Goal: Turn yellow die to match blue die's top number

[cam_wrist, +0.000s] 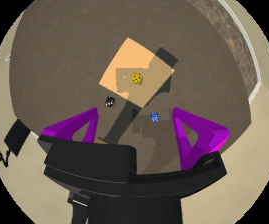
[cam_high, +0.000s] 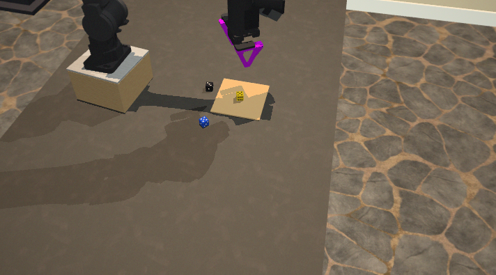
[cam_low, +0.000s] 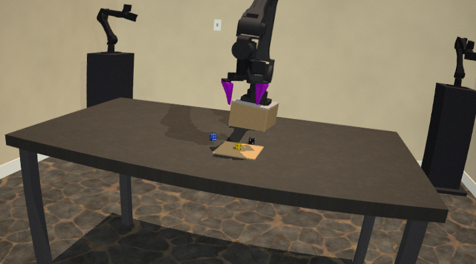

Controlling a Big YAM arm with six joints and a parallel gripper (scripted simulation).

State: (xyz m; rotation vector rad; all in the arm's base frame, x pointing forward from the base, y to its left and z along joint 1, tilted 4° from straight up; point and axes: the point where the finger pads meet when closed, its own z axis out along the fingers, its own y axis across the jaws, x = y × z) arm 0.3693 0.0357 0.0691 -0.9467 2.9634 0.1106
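The yellow die (cam_high: 239, 96) lies flat on the tan mat (cam_high: 242, 101), near its middle. It also shows in the exterior view (cam_low: 239, 146) and the wrist view (cam_wrist: 137, 79). The blue die (cam_high: 203, 122) lies on the table just off the mat's near left corner. The black die (cam_high: 209, 86) lies on the table beside the mat's far left edge. My gripper (cam_low: 245, 93) with purple fingers hangs high above the mat, wide open and empty, well clear of all dice. The pips on the die tops are too small to read.
The arm's base stands on a wooden block (cam_high: 111, 79) at the table's left. The mat (cam_low: 238, 150) lies flat on the dark table. Black pedestals with camera arms stand beside the table (cam_low: 109, 76).
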